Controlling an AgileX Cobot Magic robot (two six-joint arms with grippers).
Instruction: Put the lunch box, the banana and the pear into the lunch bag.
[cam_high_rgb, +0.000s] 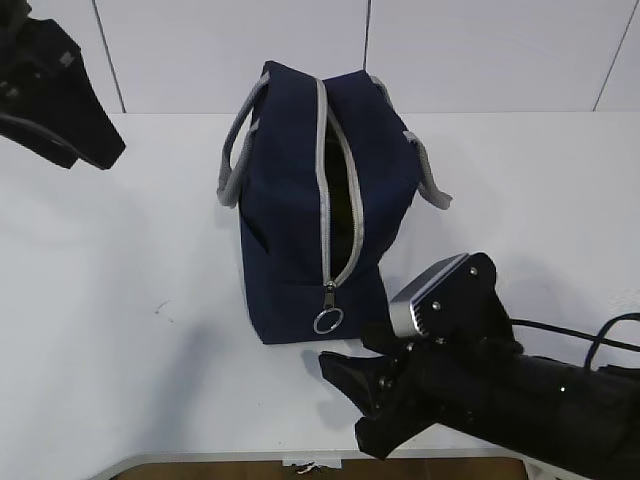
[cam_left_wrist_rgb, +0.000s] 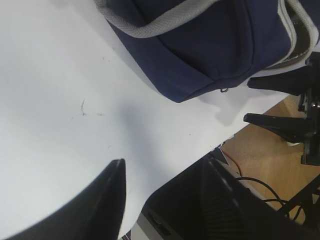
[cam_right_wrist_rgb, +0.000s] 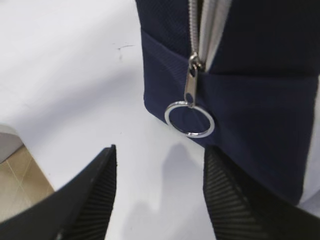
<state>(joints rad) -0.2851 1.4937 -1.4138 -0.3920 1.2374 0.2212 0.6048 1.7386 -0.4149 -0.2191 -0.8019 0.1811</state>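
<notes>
Lunch bag (cam_high_rgb: 300, 210) upright mid-table (cam_high_rgb: 120, 330), zipper slot partly open, long axis running away from ring pull (cam_right_wrist_rgb: 189, 119). Right end effector (cam_right_wrist_rgb: 160, 195) just short of ring pull, spread wide, empty, nearer. Left end effector (cam_left_wrist_rgb: 165, 200) well left of bag, spread, empty. Lunch box, banana, pear unseen.

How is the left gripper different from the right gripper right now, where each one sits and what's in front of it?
The right gripper sits low at the lunch bag's near end, its jaws lined up with the ring pull; the left gripper is away from the bag, over bare table. The right gripper faces the zipper; the left sees mostly bare table, plus the bag's side and a grey handle. Both are open and hold nothing.
</notes>
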